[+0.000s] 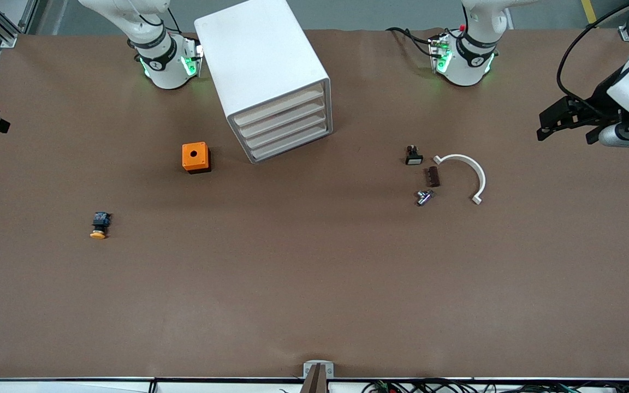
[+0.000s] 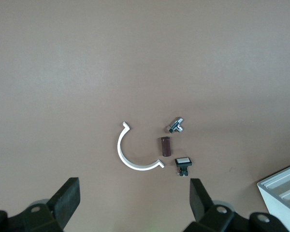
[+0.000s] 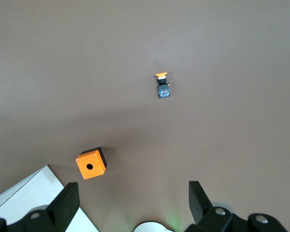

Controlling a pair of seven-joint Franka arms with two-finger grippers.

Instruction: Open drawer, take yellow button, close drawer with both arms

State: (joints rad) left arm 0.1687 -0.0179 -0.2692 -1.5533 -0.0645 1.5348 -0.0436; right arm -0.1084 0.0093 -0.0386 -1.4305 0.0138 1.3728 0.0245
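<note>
While all 4 drawers of the white cabinet (image 1: 262, 65) sit flush, the top drawer (image 1: 279, 106) among them, the button (image 1: 99, 225) lies out on the brown worktop (image 1: 314, 284), toward the right arm's end and nearer the front camera than the orange cube (image 1: 196, 157) with a hole in its top. That cube stands just beside the cabinet's drawer face. Toward the left arm's end, 4 small things lie close together: a black part with a white face (image 1: 413, 156), a dark brown block (image 1: 432, 176), a small metal fitting (image 1: 424, 197) and a white curved clip (image 1: 464, 174). The left hand (image 1: 565, 117) hangs over the left arm's edge of the worktop, its fingers (image 2: 67, 200) spread wide with nothing between them. The right hand (image 3: 130, 205), seen only in part from the front, is likewise wide and empty, above the cube and a corner of the cabinet.
</note>
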